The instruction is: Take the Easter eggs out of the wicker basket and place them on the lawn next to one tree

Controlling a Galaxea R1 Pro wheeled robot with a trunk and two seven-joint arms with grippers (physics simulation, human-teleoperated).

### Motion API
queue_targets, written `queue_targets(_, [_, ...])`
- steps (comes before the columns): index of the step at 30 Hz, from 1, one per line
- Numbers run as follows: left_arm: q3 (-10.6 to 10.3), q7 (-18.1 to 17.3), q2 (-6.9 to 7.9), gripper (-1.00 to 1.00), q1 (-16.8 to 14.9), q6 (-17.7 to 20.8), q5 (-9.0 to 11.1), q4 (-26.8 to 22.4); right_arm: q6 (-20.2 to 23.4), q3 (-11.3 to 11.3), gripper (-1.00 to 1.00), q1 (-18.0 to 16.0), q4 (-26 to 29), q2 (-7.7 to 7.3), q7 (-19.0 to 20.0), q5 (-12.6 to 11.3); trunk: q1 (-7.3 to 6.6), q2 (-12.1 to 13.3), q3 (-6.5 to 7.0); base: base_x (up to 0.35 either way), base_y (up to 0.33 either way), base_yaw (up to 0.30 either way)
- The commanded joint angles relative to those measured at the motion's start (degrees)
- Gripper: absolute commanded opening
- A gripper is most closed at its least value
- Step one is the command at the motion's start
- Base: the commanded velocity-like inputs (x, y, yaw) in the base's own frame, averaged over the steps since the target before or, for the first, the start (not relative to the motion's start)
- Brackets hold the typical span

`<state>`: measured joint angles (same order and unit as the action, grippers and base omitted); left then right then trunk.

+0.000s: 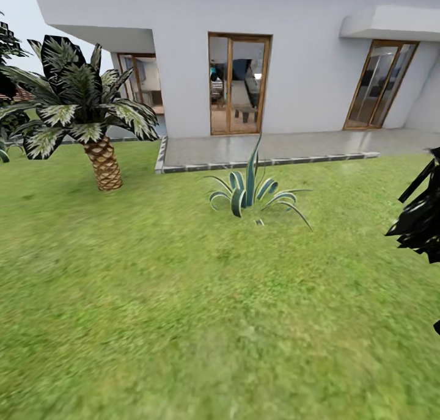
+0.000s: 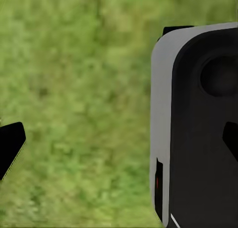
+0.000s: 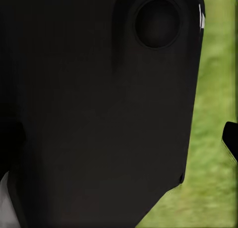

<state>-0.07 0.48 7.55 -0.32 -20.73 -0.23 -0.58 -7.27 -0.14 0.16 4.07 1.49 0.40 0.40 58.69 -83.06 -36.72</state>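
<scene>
head: lawn (image 1: 183,322) runs to a white house (image 1: 293,54); palm (image 1: 91,115), spiky plant (image 1: 250,191), black foliage (image 1: 421,218) | left wrist: fingertips (image 2: 11,146) well apart over grass, beside robot body (image 2: 198,128) | right wrist: one fingertip (image 3: 230,138) over grass, dark body (image 3: 99,109) alongside; spread can't be told

lawn (image 1: 183,322) bears palm (image 1: 104,163), spiky plant (image 1: 250,194) (perhaps agave).

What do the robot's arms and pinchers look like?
In the left wrist view, a big rounded block of the robot is glossy black with a pale grey rim and a round dimple, over the mottled green lawn. A black fingertip pokes in. The right wrist view shows similar black casing.
</scene>
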Motion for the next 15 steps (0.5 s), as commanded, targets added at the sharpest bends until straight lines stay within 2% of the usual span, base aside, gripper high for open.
queue_targets(1, [-0.02,0.05,0.00,1.00,-0.03,-0.19,-0.03,0.05,-0.11,-0.03,1.00,0.02,0.06,0.00,0.04,0.04,0.03,-0.02,-0.04,0.332,0.000,0.007])
queue_targets(15, [-0.02,0.05,0.00,1.00,-0.03,-0.19,-0.03,0.05,-0.11,-0.03,1.00,0.03,0.06,0.00,0.04,0.04,0.03,-0.02,-0.04,0.332,0.000,0.001])
